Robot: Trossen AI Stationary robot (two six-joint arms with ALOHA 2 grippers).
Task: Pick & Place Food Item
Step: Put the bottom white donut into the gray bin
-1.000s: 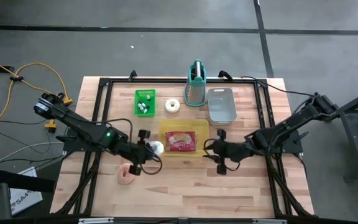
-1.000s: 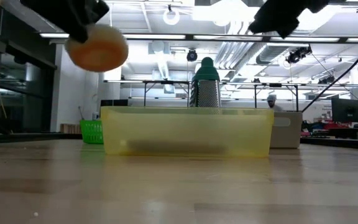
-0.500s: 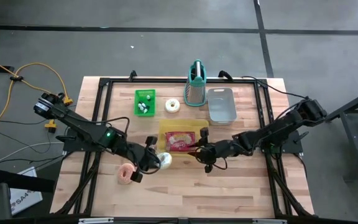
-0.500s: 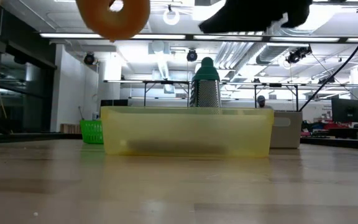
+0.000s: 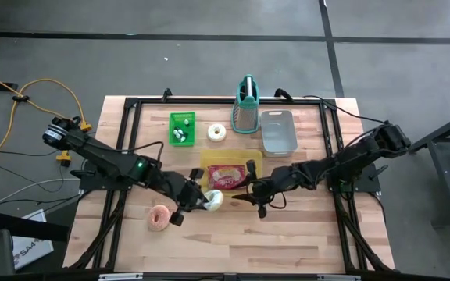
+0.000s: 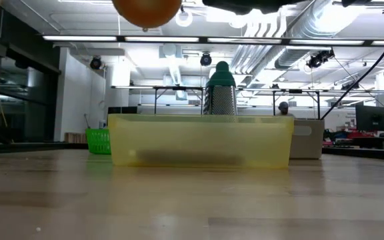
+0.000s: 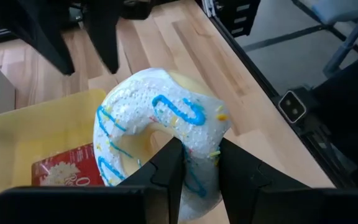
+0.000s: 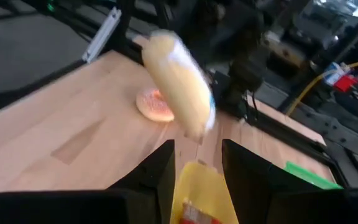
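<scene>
A: White icing with blue squiggles, that's the doughnut (image 7: 160, 134) clamped edge-on between the left gripper's (image 7: 194, 165) fingers, which stand only narrowly apart on its rim.

B: And where is it hanging?

A: Off the table, just over the near corner of the yellow bin (image 5: 250, 161). The red snack packet (image 5: 226, 176) lies in that bin, just beyond the fingertips.

B: The other arm?

A: The right gripper (image 5: 243, 194) faces the left one, close beside the doughnut without touching it. Its fingers are parted and hold nothing.

B: Anything further out?

A: Behind the left gripper a pink doughnut (image 5: 161, 217) sits on the wooden table (image 5: 287, 234). Past the bin stand a grater (image 5: 245, 108), a grey tray (image 5: 279, 131), a green basket (image 5: 182, 129) and another white doughnut (image 5: 217, 133).
</scene>
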